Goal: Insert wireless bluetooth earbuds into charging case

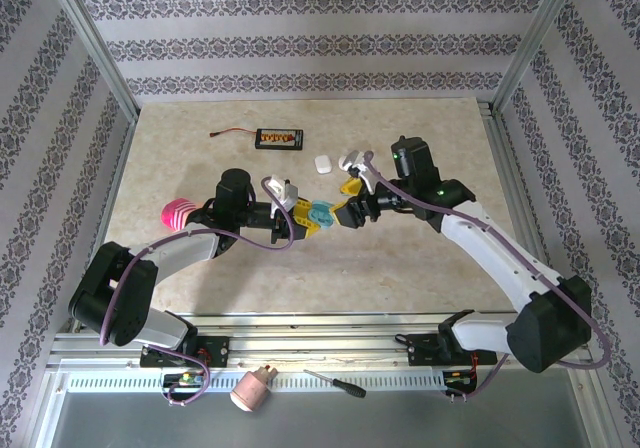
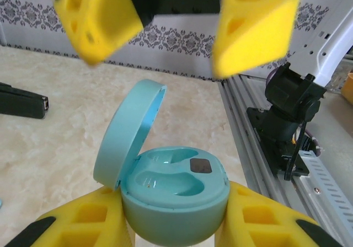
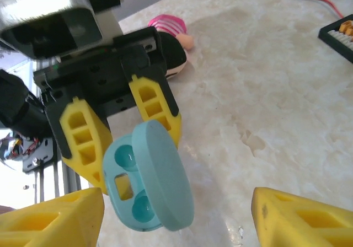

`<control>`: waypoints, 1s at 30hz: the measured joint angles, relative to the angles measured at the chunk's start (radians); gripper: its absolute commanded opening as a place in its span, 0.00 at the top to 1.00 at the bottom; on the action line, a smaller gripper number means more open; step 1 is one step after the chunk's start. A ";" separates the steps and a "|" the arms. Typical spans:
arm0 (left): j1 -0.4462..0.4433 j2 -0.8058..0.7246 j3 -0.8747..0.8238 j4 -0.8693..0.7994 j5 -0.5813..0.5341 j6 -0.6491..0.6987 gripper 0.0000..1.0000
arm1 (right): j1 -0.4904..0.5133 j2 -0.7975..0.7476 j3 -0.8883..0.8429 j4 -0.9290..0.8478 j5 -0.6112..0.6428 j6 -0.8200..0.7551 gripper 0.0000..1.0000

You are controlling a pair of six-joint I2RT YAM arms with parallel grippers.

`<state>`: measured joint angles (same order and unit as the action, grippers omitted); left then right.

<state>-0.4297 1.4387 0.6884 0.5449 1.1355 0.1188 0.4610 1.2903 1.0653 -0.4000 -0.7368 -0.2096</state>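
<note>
My left fingers (image 2: 77, 220) were closed narrowly around the base of the pale blue round plastic charging case (image 2: 174, 189), holding it up off the surface with its hinged lid (image 2: 128, 131) swung open; my right fingers (image 3: 303, 219) stood wide apart just in front of it, holding nothing.

I judged the task barely begun: the case was open and presented, which was the preparation; both moulded wells (image 2: 165, 175) looked bare, with a dark square between them; no earbud was seated, so picking up, placing and closing the lid all remained. A small white glossy object (image 1: 323, 163) lay on the surface beyond my right arm; it was too small to tell whether it was a case or an earbud.

The beige marble-patterned surface (image 1: 400, 278) also carried a black board with orange connectors (image 1: 278, 140) and a thin red-tipped wire (image 1: 232, 130) towards the far edge, and a pink striped ball-like toy (image 1: 180, 213) beside my left arm; a screwdriver with a black handle (image 1: 335, 385) and a pink and white cylinder (image 1: 252, 390) rested on the metal rail at the near edge. Grey damask-striped wallpaper (image 1: 300, 43) lined the walls behind aluminium frame posts (image 1: 95, 43).
</note>
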 measured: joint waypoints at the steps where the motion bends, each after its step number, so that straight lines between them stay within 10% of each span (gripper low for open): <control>1: 0.000 0.000 0.000 0.010 0.008 -0.008 0.75 | 0.002 0.013 -0.002 0.004 0.002 -0.002 0.45; 18: 0.006 0.000 -0.023 0.085 0.060 -0.109 0.75 | 0.006 0.107 0.000 0.015 -0.110 -0.050 0.99; 30: 0.006 0.000 -0.023 0.117 0.060 -0.114 0.45 | 0.006 0.073 -0.004 0.016 -0.081 -0.058 1.00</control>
<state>-0.4236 1.4391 0.6651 0.6624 1.1957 0.0051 0.4675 1.3636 1.0611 -0.3836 -0.8177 -0.2676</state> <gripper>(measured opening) 0.505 0.079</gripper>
